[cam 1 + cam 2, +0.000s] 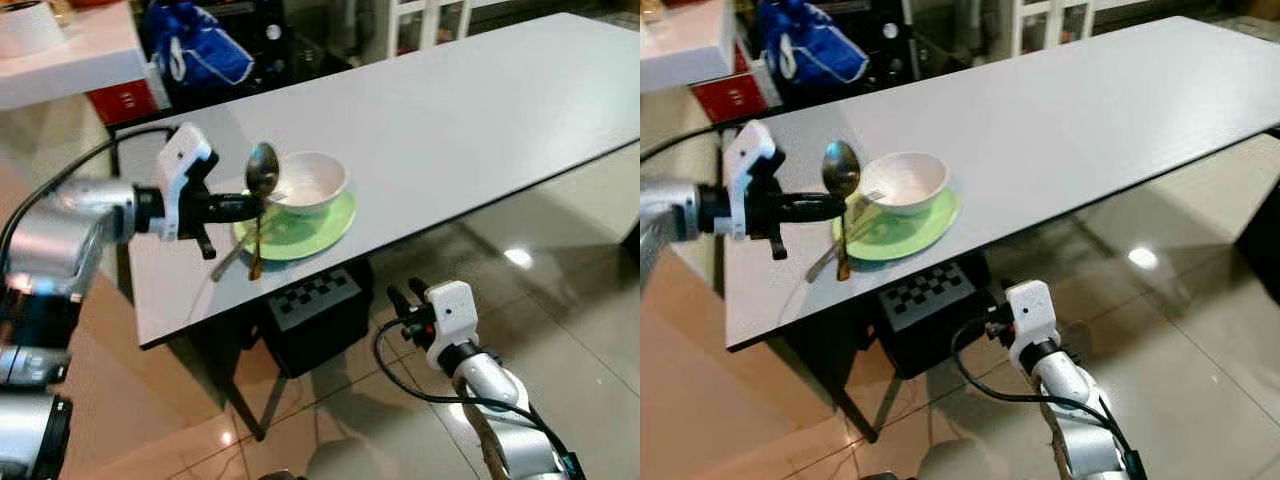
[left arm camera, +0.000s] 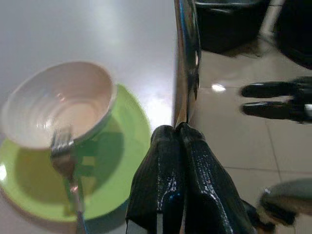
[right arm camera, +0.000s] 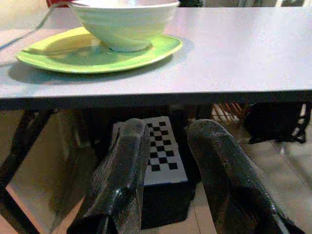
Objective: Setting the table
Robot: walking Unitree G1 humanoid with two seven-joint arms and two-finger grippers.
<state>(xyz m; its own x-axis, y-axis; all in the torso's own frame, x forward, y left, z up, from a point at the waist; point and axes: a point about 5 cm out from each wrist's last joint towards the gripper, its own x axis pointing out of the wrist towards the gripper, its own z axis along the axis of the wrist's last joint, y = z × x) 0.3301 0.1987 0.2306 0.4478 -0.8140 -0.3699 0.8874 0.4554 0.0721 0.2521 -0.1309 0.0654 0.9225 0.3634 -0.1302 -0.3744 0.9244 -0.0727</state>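
Note:
A white bowl (image 1: 312, 182) stands on a green plate (image 1: 322, 226) near the left end of the grey table (image 1: 450, 110). A fork (image 2: 63, 156) lies with its tines against the bowl and its handle running off the plate toward the table edge. My left gripper (image 1: 255, 207) is shut on a metal spoon (image 1: 262, 170), held upright with its bowl end up, just left of the plate. My right gripper (image 1: 405, 300) hangs open below the table's front edge, its fingers (image 3: 129, 161) pointing roughly level toward the black box under the table.
A black box with a checkered top (image 1: 315, 300) sits on the floor under the table. A blue bag (image 1: 195, 50) and a red box (image 1: 125, 100) are behind the table's left end, beside a white counter (image 1: 60, 50). Glossy tiles lie to the right.

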